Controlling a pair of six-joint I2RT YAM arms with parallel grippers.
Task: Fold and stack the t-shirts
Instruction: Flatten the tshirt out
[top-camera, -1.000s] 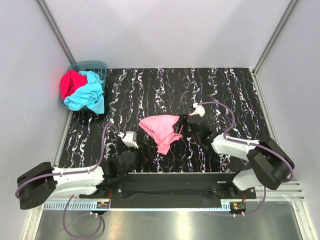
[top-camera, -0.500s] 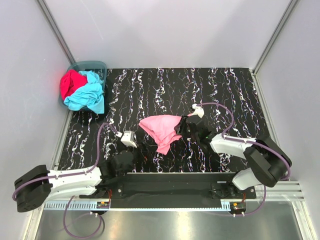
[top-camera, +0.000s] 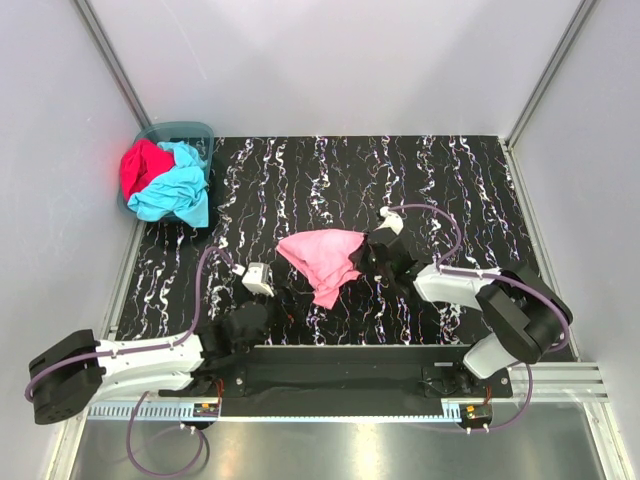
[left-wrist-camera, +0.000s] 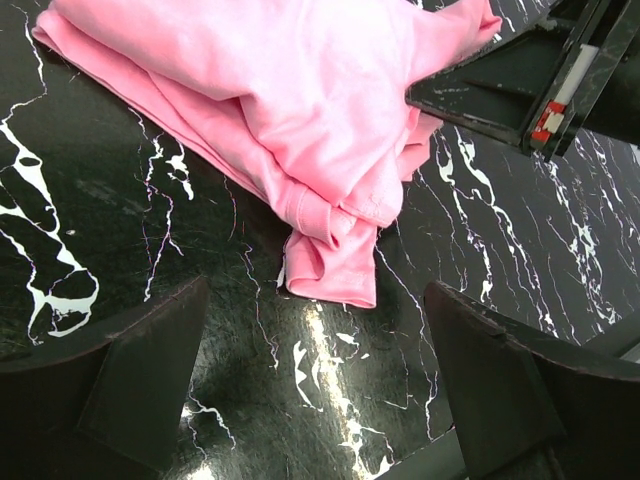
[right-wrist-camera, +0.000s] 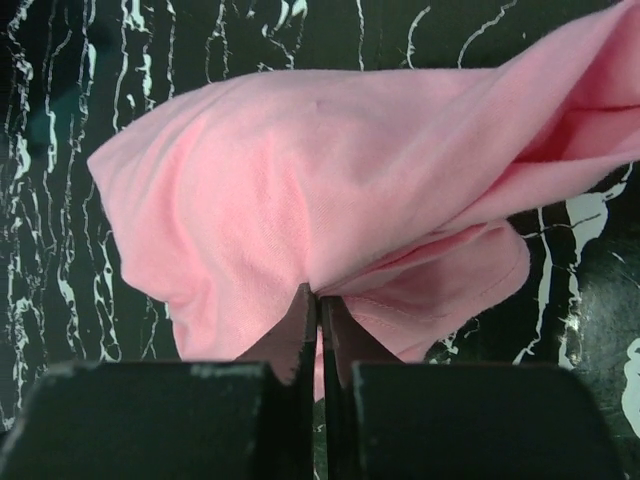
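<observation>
A light pink t-shirt (top-camera: 323, 257) lies bunched in the middle of the black marbled table; it also fills the left wrist view (left-wrist-camera: 300, 110) and the right wrist view (right-wrist-camera: 300, 210). My right gripper (right-wrist-camera: 320, 292) is shut on a fold at the shirt's right edge, seen from above at the right gripper (top-camera: 366, 252). My left gripper (left-wrist-camera: 315, 385) stands open just short of the shirt's near corner, nothing between its fingers (left-wrist-camera: 140, 370). A turquoise t-shirt (top-camera: 175, 192) and a crimson red t-shirt (top-camera: 140, 168) lie heaped in the basket.
The teal plastic basket (top-camera: 185, 131) stands at the table's far left corner against the wall. Grey walls close in the table on three sides. A black rail (top-camera: 340, 372) with both arm bases runs along the near edge.
My right gripper has gone from open to shut on the pink shirt's right edge. The left arm stayed about where it was, its gripper still open.
</observation>
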